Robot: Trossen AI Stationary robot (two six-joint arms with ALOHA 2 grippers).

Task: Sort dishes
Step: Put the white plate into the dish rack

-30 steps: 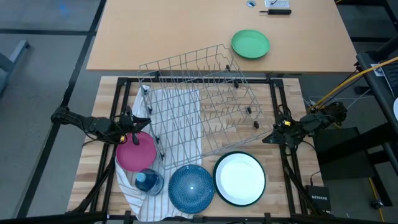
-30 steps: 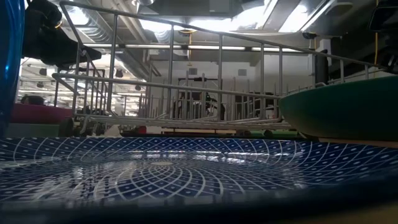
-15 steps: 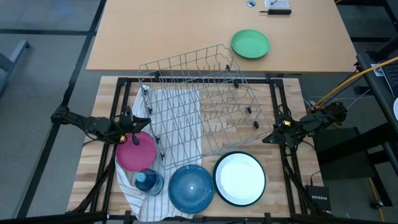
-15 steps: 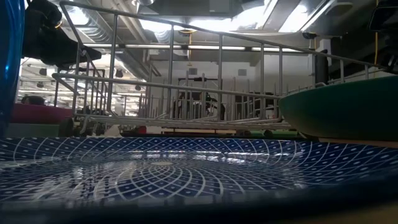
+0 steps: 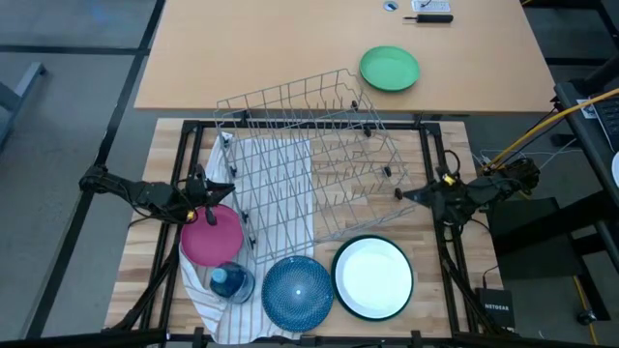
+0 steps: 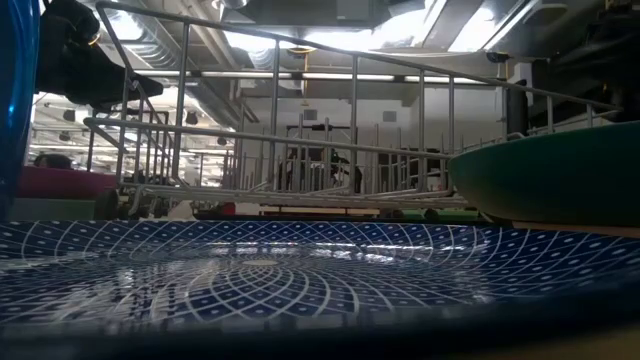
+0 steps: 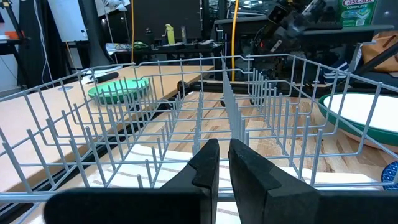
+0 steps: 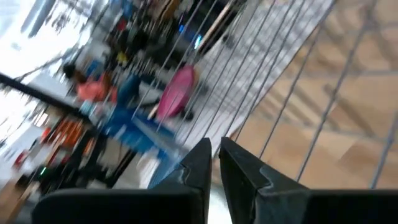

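Three plates lie flat at the table's near side: a magenta plate [image 5: 211, 237], a speckled blue plate [image 5: 297, 292] and a white plate [image 5: 372, 278] with a dark green back [image 6: 550, 180]. A wire dish rack [image 5: 309, 155] stands behind them, partly on a striped cloth [image 5: 218, 309]. My left gripper [image 5: 224, 190] is shut and empty, level with the rack's left wall and just above the magenta plate's far edge. My right gripper [image 5: 406, 198] is shut, and its tips are at the rack's right wall. My right gripper [image 8: 214, 155] points level from the table's right at the wires of the rack's right wall [image 8: 273, 130]. I cannot tell whether its fingertips touch them.
A vivid green plate [image 5: 389, 69] lies on the far table behind the rack. A small blue see-through container [image 5: 230, 282] stands on the cloth between the magenta and blue plates. Black frame rails [image 5: 290, 124] run around the wooden top.
My right gripper has swung from pointing toward the near left to pointing left. Its tips have gone a little toward the far edge and up to the rack's right wall. The rack and the plates have stayed where they were.
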